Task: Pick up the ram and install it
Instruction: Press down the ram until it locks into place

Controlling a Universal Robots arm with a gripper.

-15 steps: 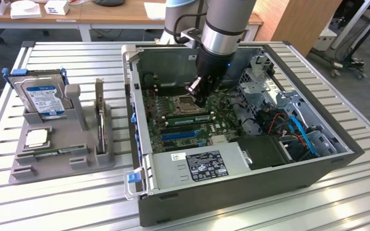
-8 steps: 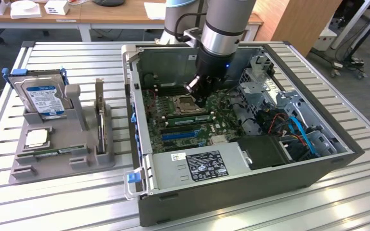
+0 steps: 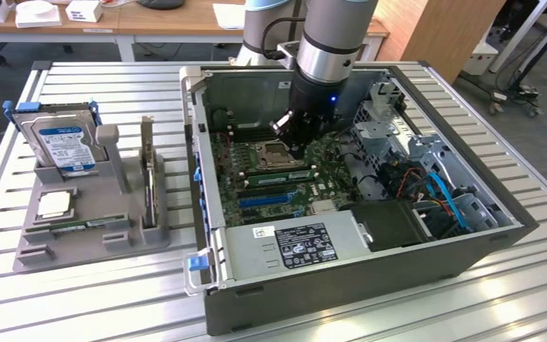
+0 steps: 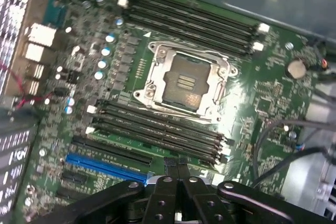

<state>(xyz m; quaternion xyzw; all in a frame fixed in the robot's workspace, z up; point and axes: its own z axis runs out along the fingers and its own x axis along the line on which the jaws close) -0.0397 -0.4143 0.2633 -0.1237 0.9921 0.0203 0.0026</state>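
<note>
Hovering the gripper [image 3: 298, 151] inside the computer case [image 3: 219, 285], fingers pressed together and gripping nothing. Seeing the ram [image 3: 278, 175] standing in a slot directly under the fingertips, on the socket's [image 3: 271, 151] near side, lying lengthwise left to right; not telling whether touching.

I am working in a robotics lab or test workshop. Under my gripper [image 3: 298, 146] lies an opened desktop computer case [image 3: 350, 278], its motherboard [image 4: 220, 129] bare, on a bench of ribbed aluminium profiles [image 3: 501, 299]. Well off to one side of me a grey fixture [image 3: 83, 235] holds spare parts upright, a hard drive [image 3: 63, 146] among them. Behind my arm stand wooden desks [image 3: 159, 25] with small white boxes [image 3: 83, 11], and cables trail on grey carpet [image 3: 540, 85].
</note>
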